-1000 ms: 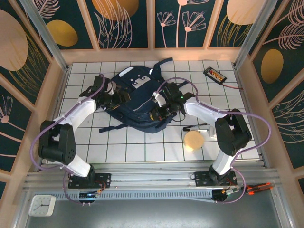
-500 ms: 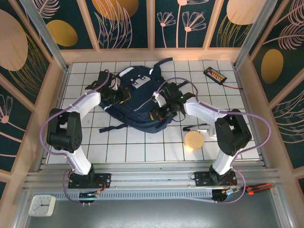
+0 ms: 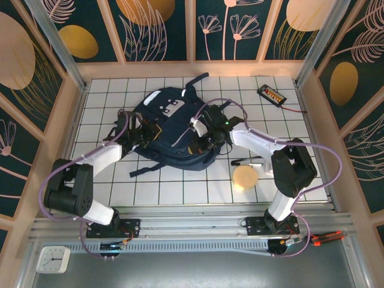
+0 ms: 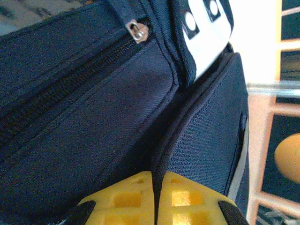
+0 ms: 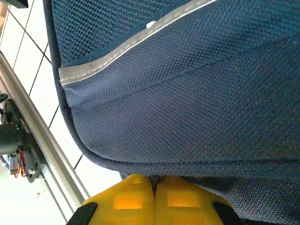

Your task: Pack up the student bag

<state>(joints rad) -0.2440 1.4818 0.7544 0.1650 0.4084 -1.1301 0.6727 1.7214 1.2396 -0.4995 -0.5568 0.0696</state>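
The student bag (image 3: 174,123), a dark navy backpack with a white-grey patch on its front pocket, lies in the middle of the tiled table. My left gripper (image 3: 146,133) is at the bag's left side, its yellow fingers shut on a dark piped seam of the bag (image 4: 187,122); the left gripper (image 4: 157,177) pinches that ridge of fabric. A zipper pull (image 4: 138,30) and the white patch (image 4: 211,37) show above it. My right gripper (image 3: 207,139) is at the bag's right side. In the right wrist view the right gripper (image 5: 154,180) is shut on the rim of the bag (image 5: 187,93).
A tan round disc (image 3: 245,177) and a black pen (image 3: 247,161) lie right of the bag. A black device with orange markings (image 3: 271,94) and its cable sit at the back right. Black straps (image 3: 144,167) trail toward the front. Wooden walls (image 3: 77,108) enclose the table.
The left gripper closed on the bag's left seam and the left arm swung in lower. The bag shifted and turned slightly between the two grippers. The right gripper stayed shut.
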